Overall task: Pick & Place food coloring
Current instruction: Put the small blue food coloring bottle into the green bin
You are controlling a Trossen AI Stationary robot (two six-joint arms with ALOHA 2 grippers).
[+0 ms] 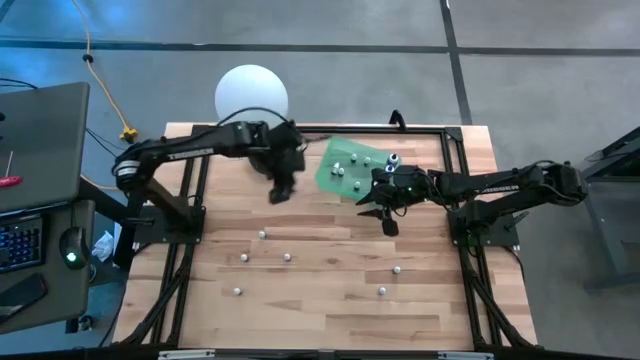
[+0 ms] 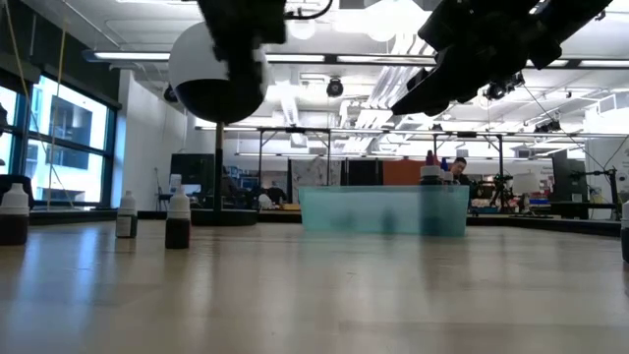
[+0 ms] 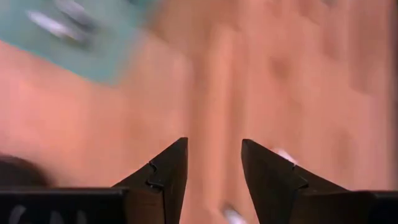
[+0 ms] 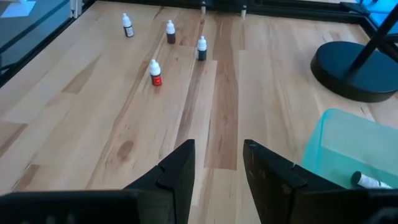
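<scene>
1. Left gripper [image 1: 282, 190] hangs just beside the green tray [image 1: 330, 172], fingers apart and empty; I'd say it's freed up for another pick.
2. Right gripper [image 1: 385, 212] waits at the tray's near edge, fingers apart, holding nothing.
3. Inside the tray lie several food coloring bottles [image 1: 340, 169].
4. More bottles [image 4: 155, 73] stand scattered on the table [image 1: 320, 300], well apart from it.

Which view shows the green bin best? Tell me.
The high view: the green bin shows whole, bottles inside. The low view shows only its side wall, the right wrist view one corner, the left wrist view a blurred patch.
</scene>
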